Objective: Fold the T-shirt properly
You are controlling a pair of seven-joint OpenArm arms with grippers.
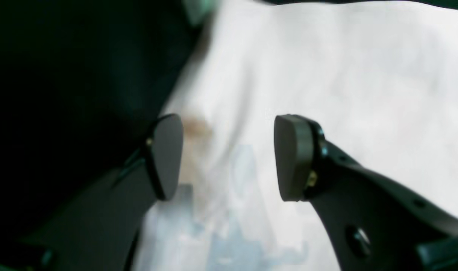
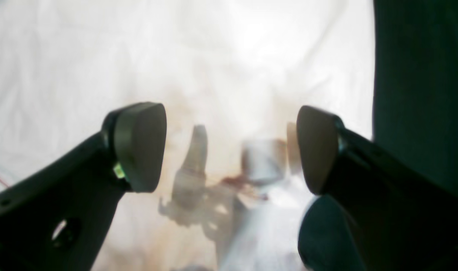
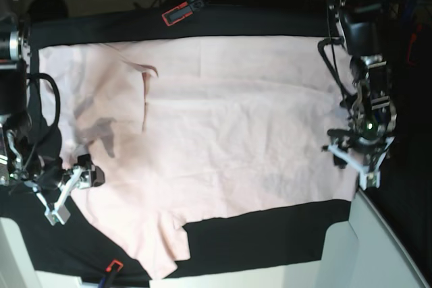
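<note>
1. The T-shirt [image 3: 223, 133] lies spread plain side up on the large black cloth [image 3: 270, 237], hem edge toward the base view's right and collar end toward its left. One sleeve [image 3: 165, 247] juts out at the bottom. A turned-over flap near the collar [image 3: 144, 96] shows a darker underside. Light creases run across the body.

2. The left gripper [image 3: 358, 161] hangs over the shirt's right-hand edge. Its wrist view shows the jaws standing apart with nothing between the pads [image 1: 293, 158], pale fabric below them and black cloth to one side.

3. The right gripper [image 3: 67, 190] sits at the opposite edge, low on the base view's left. Its jaws are spread wide and empty, with fabric and a blurred shadow beneath.

4. Judgement: the step in hand is taking hold of the two edges before a fold. No fabric is yet gripped by either claw.

5. To do it well, each claw should straddle the shirt edge alone, one pad above and one below, without catching the black cloth.

6. Both grips should close before either arm lifts, so the fold line stays straight.

7. Risks: the turned flap and protruding sleeve may bunch inside the fold if not flattened, and a single-layer pinch may slip.
</note>
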